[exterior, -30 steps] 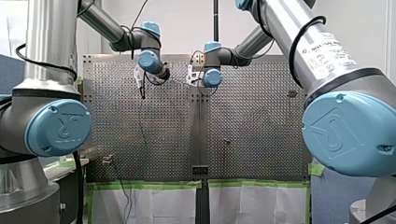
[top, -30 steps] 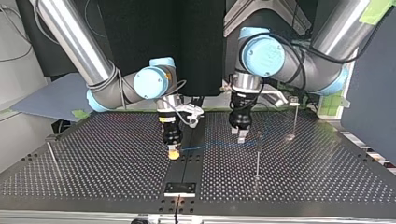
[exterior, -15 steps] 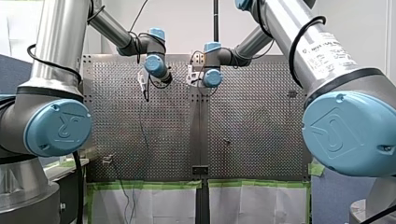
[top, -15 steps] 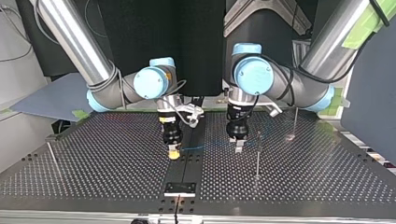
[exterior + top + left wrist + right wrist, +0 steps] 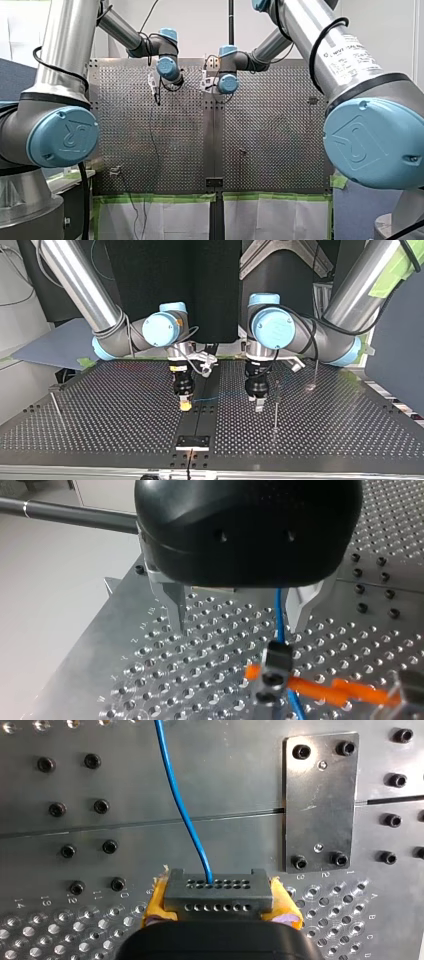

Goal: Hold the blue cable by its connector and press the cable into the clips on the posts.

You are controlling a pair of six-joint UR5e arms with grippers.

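Front view: my left gripper (image 5: 154,90) and right gripper (image 5: 204,81) hang side by side over the table (image 5: 280,140); their fingers are too small to read, and the post cannot be made out. Top view: the left gripper (image 5: 258,405) stands just beside the post (image 5: 275,407); the right gripper (image 5: 185,404) is well apart from it; the cable (image 5: 215,398) runs as a faint blue line from that gripper toward the post. Left wrist view: the metal fingers (image 5: 175,605) stand apart, gripping nothing; the cable passes between them down to the clip (image 5: 274,667) on the post, seated or not I cannot tell. Right wrist view: yellow pads (image 5: 157,905) are clamped on the connector (image 5: 218,892); the cable leaves it in a slack curve. The cable looks thin, light and limp, so it will likely sag unless drawn taut; the rigid connector is the sound hold; hard pulls may strain their joint.
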